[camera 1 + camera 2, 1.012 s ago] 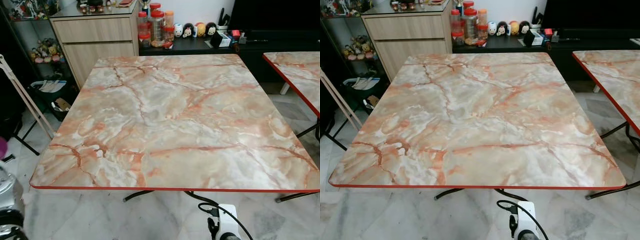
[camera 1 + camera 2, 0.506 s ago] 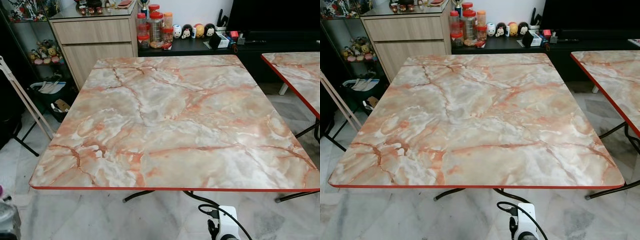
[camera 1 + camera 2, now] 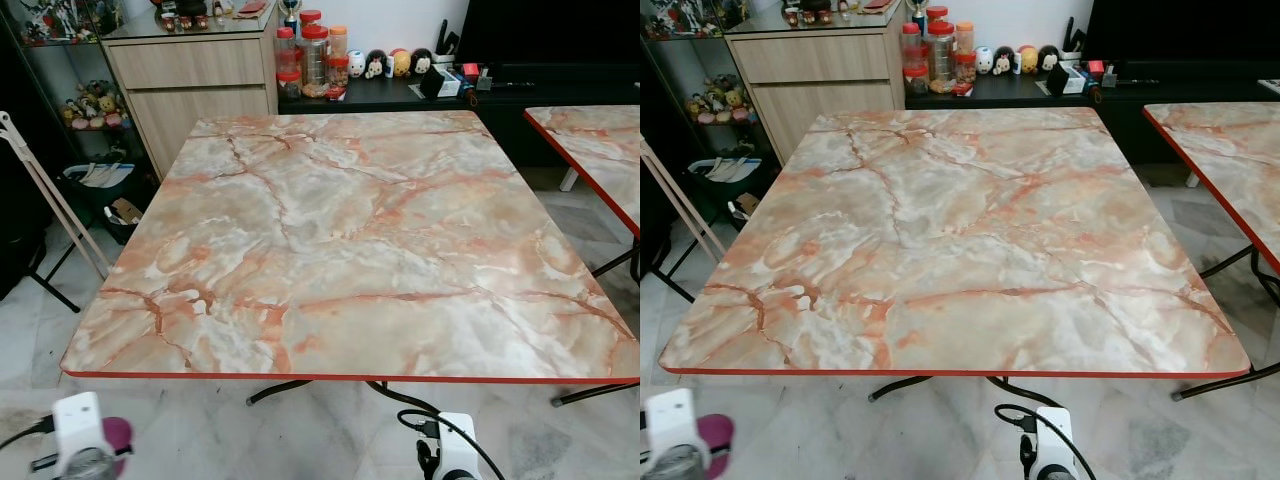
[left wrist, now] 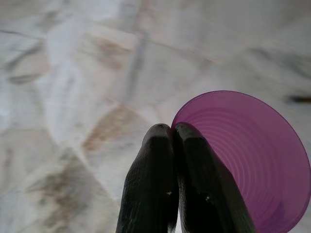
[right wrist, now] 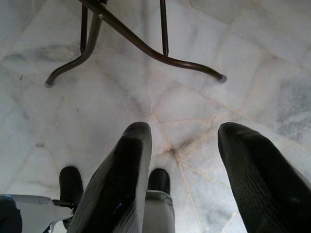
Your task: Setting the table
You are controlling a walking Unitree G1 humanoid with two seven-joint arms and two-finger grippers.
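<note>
The purple plastic cup [image 4: 248,160] is translucent, round-rimmed, with fine concentric ridges inside; its rim is pinched between the pressed-together fingers [image 4: 155,184] of the left gripper [image 4: 172,128], held low over the marble floor [image 4: 73,73] below the table's near left corner. A second ago the left arm showed only at the lower left edge of the head view; now its white wrist housing [image 3: 80,430] has come up below the table's near edge, with the cup beside it. The square table [image 3: 350,240] has a glossy marble-pattern top, peach and grey with rust veins, and a thin red edge band. The right gripper [image 5: 182,145] hangs below the near edge with fingers spread, over pale veined floor tiles and the table's curved dark metal legs [image 5: 146,46].
</note>
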